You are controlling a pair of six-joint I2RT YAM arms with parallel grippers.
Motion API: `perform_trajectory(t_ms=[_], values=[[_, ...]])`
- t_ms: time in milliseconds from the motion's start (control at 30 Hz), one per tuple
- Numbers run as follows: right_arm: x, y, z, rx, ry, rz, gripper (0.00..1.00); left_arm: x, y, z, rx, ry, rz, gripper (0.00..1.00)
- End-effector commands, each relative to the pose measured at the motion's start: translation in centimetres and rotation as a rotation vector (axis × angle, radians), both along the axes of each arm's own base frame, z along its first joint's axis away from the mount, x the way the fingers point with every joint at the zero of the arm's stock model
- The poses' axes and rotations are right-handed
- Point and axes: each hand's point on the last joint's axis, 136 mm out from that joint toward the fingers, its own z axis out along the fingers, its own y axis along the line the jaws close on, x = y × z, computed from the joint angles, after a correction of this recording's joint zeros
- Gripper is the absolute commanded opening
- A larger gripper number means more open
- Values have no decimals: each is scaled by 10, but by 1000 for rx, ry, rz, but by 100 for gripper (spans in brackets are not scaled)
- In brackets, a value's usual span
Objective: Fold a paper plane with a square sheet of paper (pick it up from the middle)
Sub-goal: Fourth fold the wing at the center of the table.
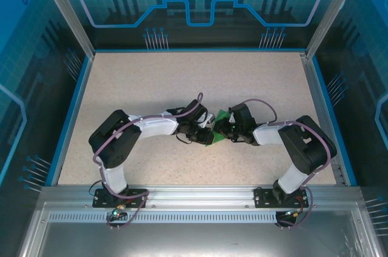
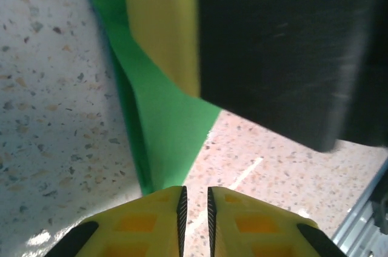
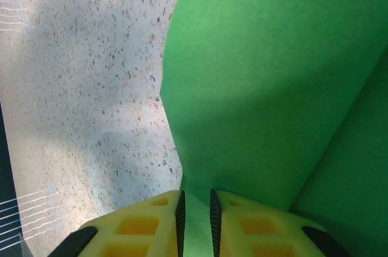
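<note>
Speckled beige tabletop [image 1: 151,87] inside a blue-walled aluminium-frame enclosure [image 1: 73,26]. Black-and-white left arm [image 1: 115,139] and matching right arm [image 1: 306,142] both bend inward, and their wrists meet near the table's middle, slightly toward the near edge. The thin bright green paper sheet [image 1: 214,138] sits there between the two wrists, partly folded and lifted off the surface, mostly hidden by the arms in the top view. Right gripper [image 3: 196,203]: yellow fingers [image 3: 139,226] are part open over the bright green paper sheet; green fills the slit between the jaws, and the sheet fans up and right with a crease on its right side. Left gripper [image 2: 195,199]: jaws are almost together with a thin slit, and tabletop shows through the slit. The sheet's narrow end drops behind the tip of the left-hand finger [image 2: 139,220], so an actual pinch cannot be told. In the left wrist view a black housing [image 2: 285,51] with a yellow part [image 2: 167,26] sits against the upper end of the sheet.
</note>
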Motion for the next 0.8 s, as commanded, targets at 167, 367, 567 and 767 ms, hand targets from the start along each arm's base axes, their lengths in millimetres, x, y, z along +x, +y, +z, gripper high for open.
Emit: perform_trajectory(t_ms=[167,367,567,767], values=[[-19,-26,-28,-103,93,-20,21,16,-13,11,-54,-27,-2,18],[-20,-25,-28,-103,97,-17,21,29,-15,16,-80,-44,36,19],[-19,-24,-26,-100,95,-12,21,25,-8,-3,-42,-24,41,18],[-19,-25,-24,-98,91,-14,21,15,-4,-17,-26,18,19,15]])
